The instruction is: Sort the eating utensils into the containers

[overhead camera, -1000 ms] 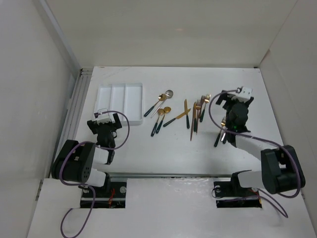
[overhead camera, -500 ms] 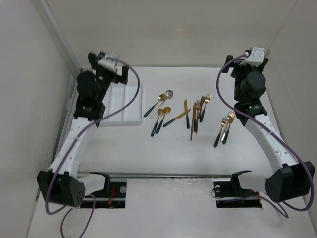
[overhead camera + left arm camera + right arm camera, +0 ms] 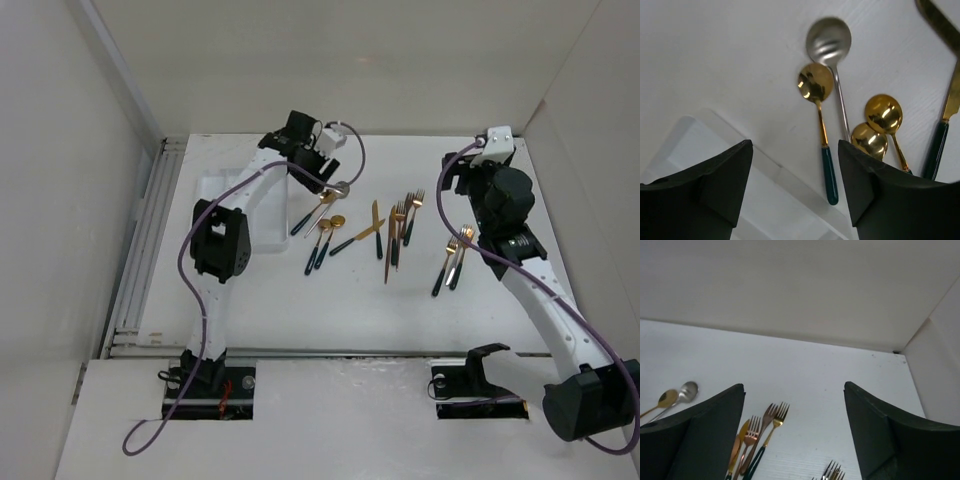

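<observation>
Left gripper (image 3: pixel 795 148) hangs with its two dark fingers spread and nothing between them, above a corner of the white tray (image 3: pixel 692 150) and the spoons just beside it. Ahead of it a silver-headed spoon (image 3: pixel 828 36) lies with its bowl touching the bowl of a gold spoon (image 3: pixel 815 83) that has a dark green handle. Two more gold spoons (image 3: pixel 883 113) lie close together to one side, and past them a green-handled knife (image 3: pixel 939 137). From above, all the utensils rest on the white table (image 3: pixel 300 300). The spoons are just right of the tray, two knives (image 3: pixel 375 228) near the middle, a cluster of forks (image 3: pixel 404 215) beside those, and a separate group of three forks (image 3: pixel 455 258) farther right. The right gripper (image 3: pixel 794 386) is raised over the right part of the table, its fingers wide apart and empty, looking toward the pale back wall (image 3: pixel 800 285) with the forks below it.
</observation>
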### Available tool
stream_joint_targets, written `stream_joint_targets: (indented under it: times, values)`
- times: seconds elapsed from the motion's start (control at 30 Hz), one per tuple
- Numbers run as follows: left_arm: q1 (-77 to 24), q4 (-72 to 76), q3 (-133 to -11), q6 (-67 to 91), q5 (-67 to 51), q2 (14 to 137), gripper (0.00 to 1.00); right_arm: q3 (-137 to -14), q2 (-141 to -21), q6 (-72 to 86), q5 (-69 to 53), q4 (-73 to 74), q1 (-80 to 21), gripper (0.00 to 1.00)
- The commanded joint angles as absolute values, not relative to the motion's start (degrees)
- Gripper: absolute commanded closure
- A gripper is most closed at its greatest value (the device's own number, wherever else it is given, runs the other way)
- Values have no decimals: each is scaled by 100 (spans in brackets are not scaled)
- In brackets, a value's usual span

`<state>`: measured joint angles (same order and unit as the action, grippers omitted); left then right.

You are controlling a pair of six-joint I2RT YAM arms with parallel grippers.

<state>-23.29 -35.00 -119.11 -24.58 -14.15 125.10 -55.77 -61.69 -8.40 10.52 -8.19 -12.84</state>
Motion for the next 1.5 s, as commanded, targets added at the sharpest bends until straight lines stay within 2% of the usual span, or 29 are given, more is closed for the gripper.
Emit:
stream_joint_targets:
  times: [0.0, 0.1, 0.17, 0.23, 0.47, 0.77, 0.8, 1.2, 1.33, 1.37, 1.47]
  values:
    - [-2338, -4078, -12217, -2531, -1213, 12427, 36, -5353, -5959, -371, 501, -563, -1327, 18]
    - [-2399, -4130, -12217, -2479, -1099, 12761, 46, -5160, -5897, -89, 449, -562, -1327, 30]
    - [-2461, -4131, -12147, -2426, -976, 12867, 52, -5107, -5897, 43, 396, -562, -1327, 32]
    - [-2461, -4131, -12016, -2487, -976, 12920, 54, -5106, -5897, 166, 396, -562, -1327, 32]
    - [-2461, -4183, -11400, -2681, -1229, 12999, 55, -5282, -6161, 220, 264, -562, -1327, 32]
    - [-2461, -4008, -11531, -2365, -1459, 13210, 55, -5282, -6214, 325, 97, -510, -1327, 33]
    - [-2461, -4008, -11453, -2364, -1459, 13262, 57, -5282, -6214, 325, 97, -449, -1327, 33]
    - [-2355, -4121, -11074, -2188, -1459, 13376, 57, -5282, -5994, 378, 325, -396, -1327, 33]
    - [-2303, -4245, -11022, -2188, -1590, 13377, 74, -5282, -5941, 492, 387, -343, -1327, 33]
    - [-2303, -4245, -11021, -2188, -1704, 13429, 81, -5282, -5941, 492, 387, -343, -1327, 33]
    - [-2303, -4307, -11021, -2188, -1889, 13430, 87, -5282, -5828, 623, 439, -343, -1327, 33]
